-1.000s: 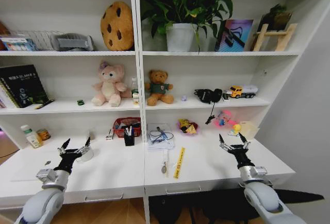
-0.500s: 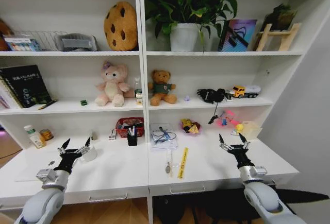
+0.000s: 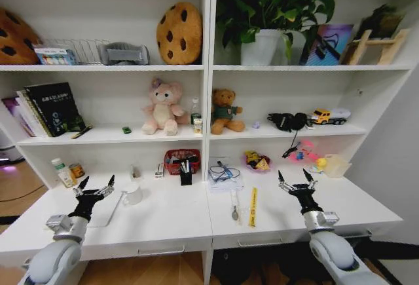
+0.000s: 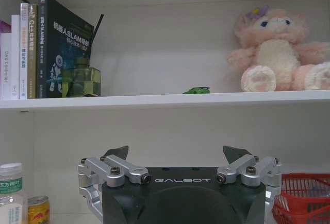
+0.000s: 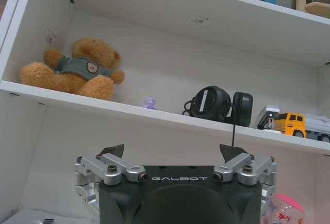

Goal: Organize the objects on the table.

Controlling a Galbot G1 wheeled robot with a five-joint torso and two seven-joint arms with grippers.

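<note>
Left gripper: the black-and-silver left gripper [image 3: 93, 187] hovers over the left part of the long white table [image 3: 163, 223], fingers spread wide, nothing between them.
Laptop: a slim silver laptop [image 3: 99, 211] lies flat on the table just under and beside that gripper; probably stiff, smooth and the heaviest item, best taken by an edge, which sits flush with the top.
Toy car: a tiny green toy car [image 3: 126, 130] sits on the shelf above, beside the pink plush rabbit [image 3: 161, 107]; likely light and rigid, prone to roll, so a pinch across its sides suits it.
Pens: thin pens stand in a small black pen cup [image 3: 186, 177] near the table's middle; light, slippery, easily knocked, so grip mid-shaft.
Yellow strip: a flat yellow ruler-like strip [image 3: 253, 207] lies right of centre; thin and hard to get under.
Right gripper: the matching right gripper [image 3: 295, 181] hangs above the table's right part, fingers splayed and empty.
</note>
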